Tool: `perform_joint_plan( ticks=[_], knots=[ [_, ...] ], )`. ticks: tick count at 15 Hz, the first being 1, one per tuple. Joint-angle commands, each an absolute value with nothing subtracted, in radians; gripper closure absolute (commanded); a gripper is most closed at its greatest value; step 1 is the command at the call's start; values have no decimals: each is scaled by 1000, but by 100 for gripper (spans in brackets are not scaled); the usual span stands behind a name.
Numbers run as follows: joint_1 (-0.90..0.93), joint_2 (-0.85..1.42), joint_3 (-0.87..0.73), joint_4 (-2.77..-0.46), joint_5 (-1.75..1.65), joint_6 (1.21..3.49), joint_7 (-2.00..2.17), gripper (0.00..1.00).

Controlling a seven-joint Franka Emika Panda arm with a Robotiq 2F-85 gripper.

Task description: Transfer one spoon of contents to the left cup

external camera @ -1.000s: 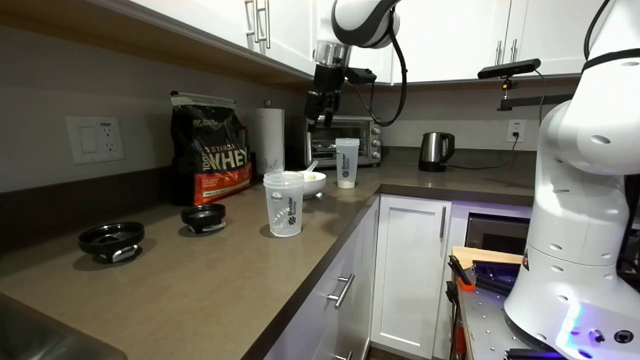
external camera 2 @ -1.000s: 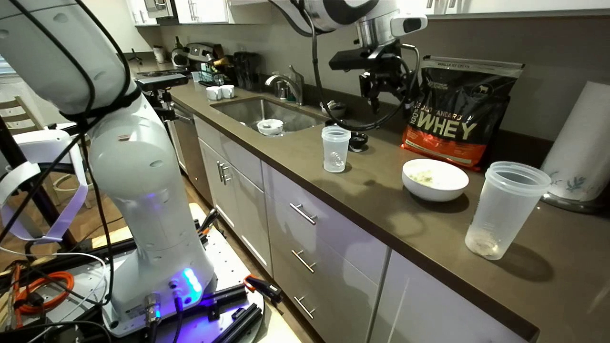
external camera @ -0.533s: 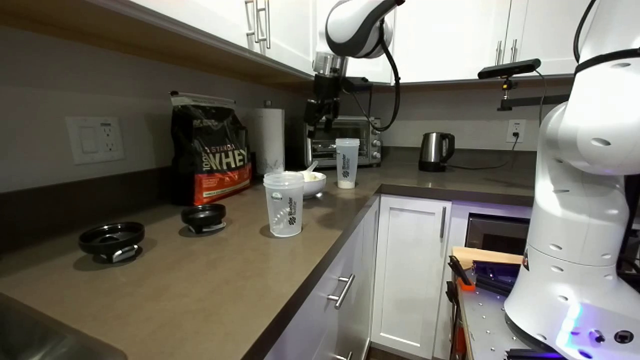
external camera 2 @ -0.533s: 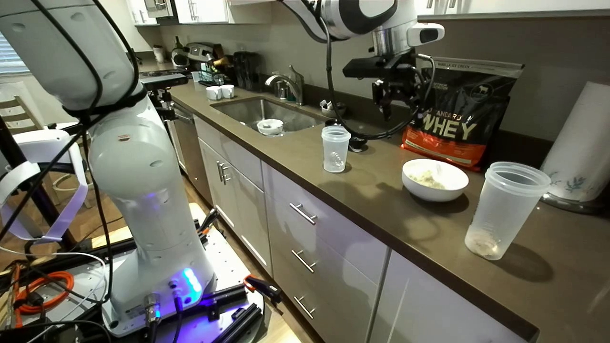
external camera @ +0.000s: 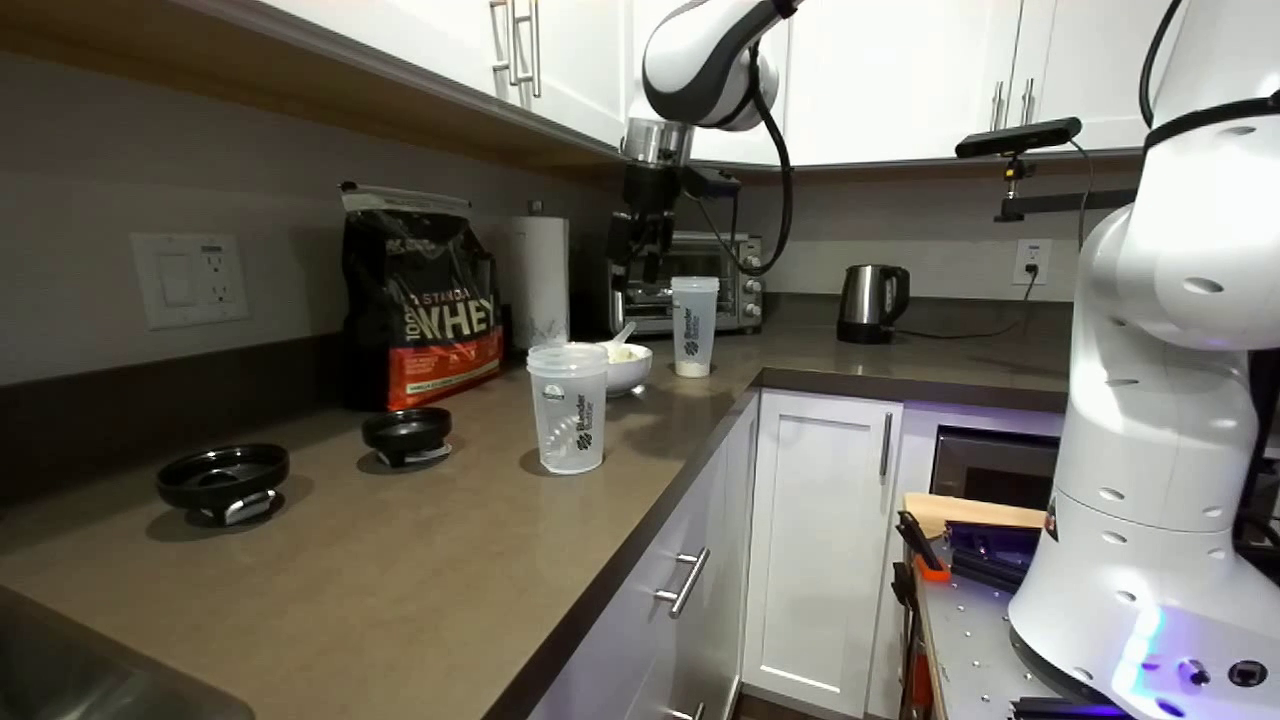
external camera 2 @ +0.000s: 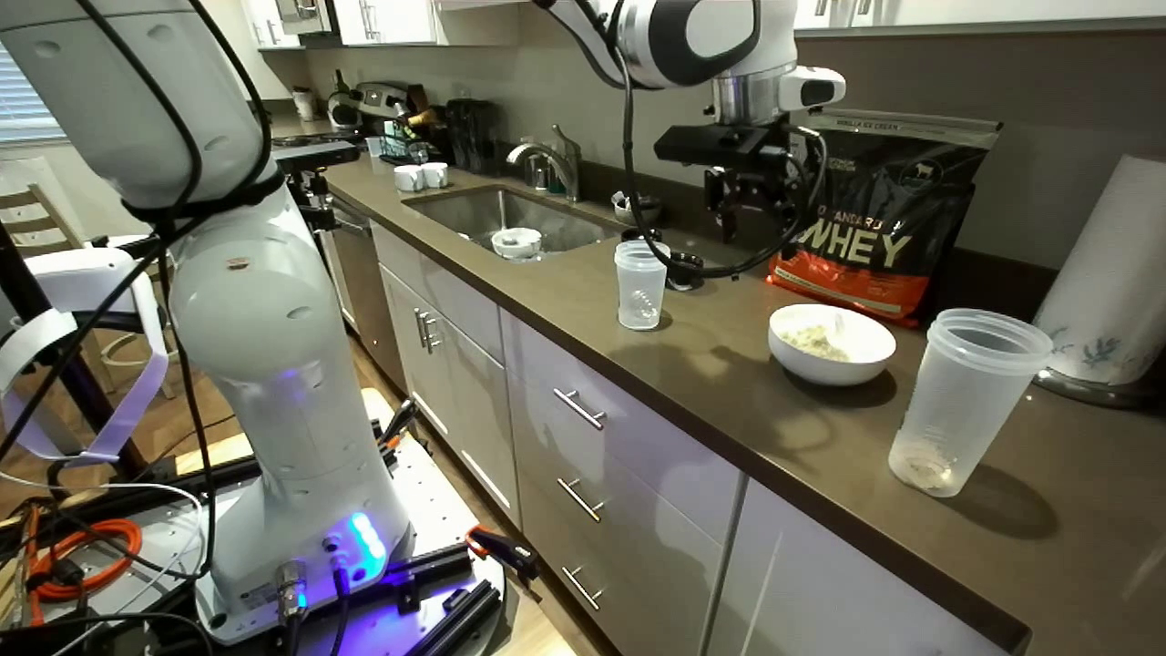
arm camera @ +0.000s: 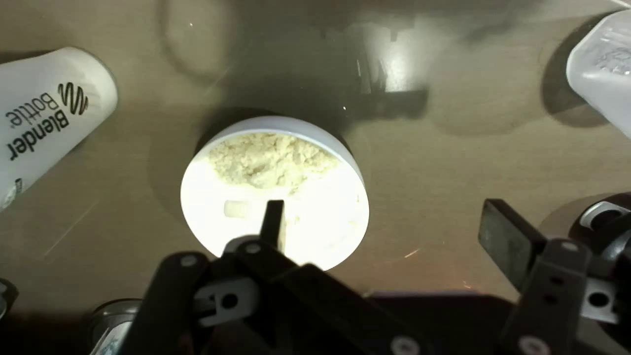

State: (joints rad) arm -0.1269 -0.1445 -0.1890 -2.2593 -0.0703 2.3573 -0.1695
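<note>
The spoon [external camera: 623,333] is pale and leans in a white bowl [external camera: 630,376] of powder, its handle up over the rim. In the wrist view, the bowl [arm camera: 300,125] is overexposed in its lower part; a pale blunt shape there appears to be the spoon's handle [arm camera: 236,209]. The left cup [external camera: 568,415], wide and translucent, stands upright nearer the sink; it also shows in an exterior view [external camera 2: 641,287] and at the wrist view's right edge [arm camera: 604,69]. My gripper [arm camera: 382,217] is open and empty, above the bowl in an exterior view [external camera: 636,270].
Another translucent cup [external camera 2: 970,401] with a little powder stands beyond the bowl. A whey bag [external camera 2: 884,219] and a paper towel roll [external camera 2: 1107,273] stand along the wall. Two black lids [external camera: 222,478] lie near the sink [external camera 2: 510,219]. A toaster oven [external camera: 690,310] and a kettle [external camera: 868,303] stand farther back.
My gripper has come down toward the counter and, in an exterior view, shifted to the right, nearer the bowl. The spoon, bowl and cups have not moved.
</note>
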Motion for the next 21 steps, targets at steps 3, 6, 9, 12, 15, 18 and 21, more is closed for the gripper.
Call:
perform_joint_plan(
  ticks=[3,6,9,12,15,18,21],
  knots=[
    [-141,-59,-212,-2215,4,2381,-307,0],
    [-156,-26,-221,-2195,-17,2406,-295,0],
    [-168,11,-229,-2172,-5,2430,-302,0],
    [-185,59,-234,-2128,52,2420,-330,2],
    [-207,109,-230,-2073,112,2407,-353,19],
    [-230,165,-222,-2010,150,2395,-359,3],
    [-250,206,-214,-1966,170,2392,-355,24]
  ],
)
